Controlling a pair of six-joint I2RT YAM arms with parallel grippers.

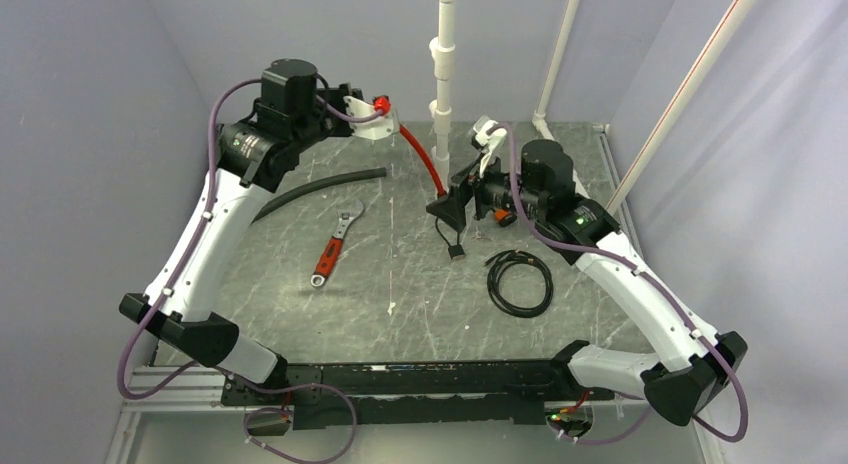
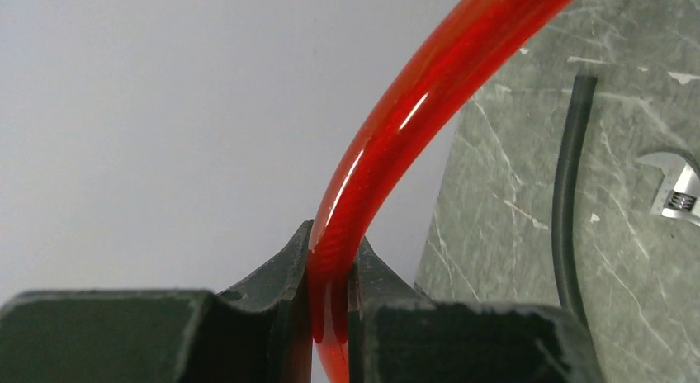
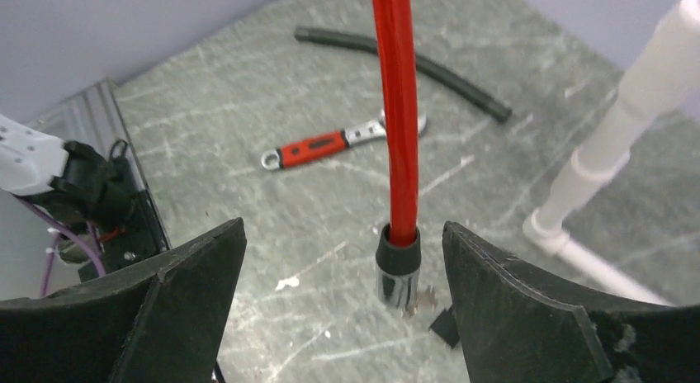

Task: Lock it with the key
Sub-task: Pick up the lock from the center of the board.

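Note:
A red cable (image 1: 420,159) runs from my left gripper (image 1: 374,116) down to my right gripper. In the left wrist view that gripper (image 2: 333,255) is shut on the red cable (image 2: 396,111). The cable ends in a black collar and shiny lock barrel (image 3: 399,274), which hangs between the wide-open fingers of my right gripper (image 3: 342,255) without touching them. The key (image 3: 442,323) is tiny with a blocky black head. It shows just beside the barrel's end, half hidden by my right finger. In the top view the key (image 1: 456,252) sits below my right gripper (image 1: 448,210) on a thin cord.
A red-handled wrench (image 1: 335,246) and a black hose (image 1: 320,187) lie left of centre. A coiled black cable (image 1: 520,281) lies at the right front. A white pipe stand (image 1: 443,94) rises at the back. A small orange thing (image 1: 503,219) sits by the right wrist.

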